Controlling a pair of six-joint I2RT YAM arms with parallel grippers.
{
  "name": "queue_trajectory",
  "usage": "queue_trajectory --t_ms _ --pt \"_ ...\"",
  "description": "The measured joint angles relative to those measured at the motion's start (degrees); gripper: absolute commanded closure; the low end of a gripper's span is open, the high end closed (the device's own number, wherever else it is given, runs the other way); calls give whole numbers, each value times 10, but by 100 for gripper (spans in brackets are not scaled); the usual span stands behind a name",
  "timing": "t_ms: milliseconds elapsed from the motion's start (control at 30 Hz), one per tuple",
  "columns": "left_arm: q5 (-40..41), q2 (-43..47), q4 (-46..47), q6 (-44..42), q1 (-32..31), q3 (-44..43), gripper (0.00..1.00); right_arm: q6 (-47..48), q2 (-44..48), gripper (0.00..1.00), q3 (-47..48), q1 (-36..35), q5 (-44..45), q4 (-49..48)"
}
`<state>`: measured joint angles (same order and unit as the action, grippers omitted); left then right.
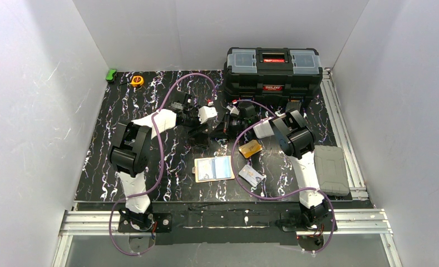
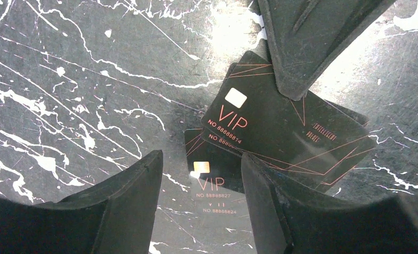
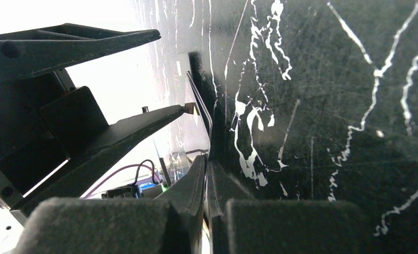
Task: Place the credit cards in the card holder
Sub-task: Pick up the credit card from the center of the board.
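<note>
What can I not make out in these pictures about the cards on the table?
- Left wrist view: how many black cards are stacked; the top card and the fingers cover the lower ones.
- Top view: the black cards themselves; the arms hide them.
- Top view: the print on the silver card; too small.
- Right wrist view: the background; glare washes it out.

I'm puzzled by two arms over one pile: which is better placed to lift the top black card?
Right. The right claw looks pinched on the top black VIP card; the left claw hangs open above the lower VIP card.
</note>
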<state>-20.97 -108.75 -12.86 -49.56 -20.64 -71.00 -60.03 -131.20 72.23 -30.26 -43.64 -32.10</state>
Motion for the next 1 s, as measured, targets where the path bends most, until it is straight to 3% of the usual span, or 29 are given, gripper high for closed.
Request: queue_trajectory --t_ms 333,567,733,1000 --pt "-9 -8 -42 21 5 -31 34 -19 3 99 -20 2 -16 -57" --pt "-85 -26 -141 68 64 -132 18 -10 23 99 -35 0 -21 -67" --pt "-156 -26 -207 61 107 -157 13 13 45 99 -34 -1 -22 -62" --pt "-240 -59 -294 34 103 -191 6 61 66 99 -32 -7 -21 -36"
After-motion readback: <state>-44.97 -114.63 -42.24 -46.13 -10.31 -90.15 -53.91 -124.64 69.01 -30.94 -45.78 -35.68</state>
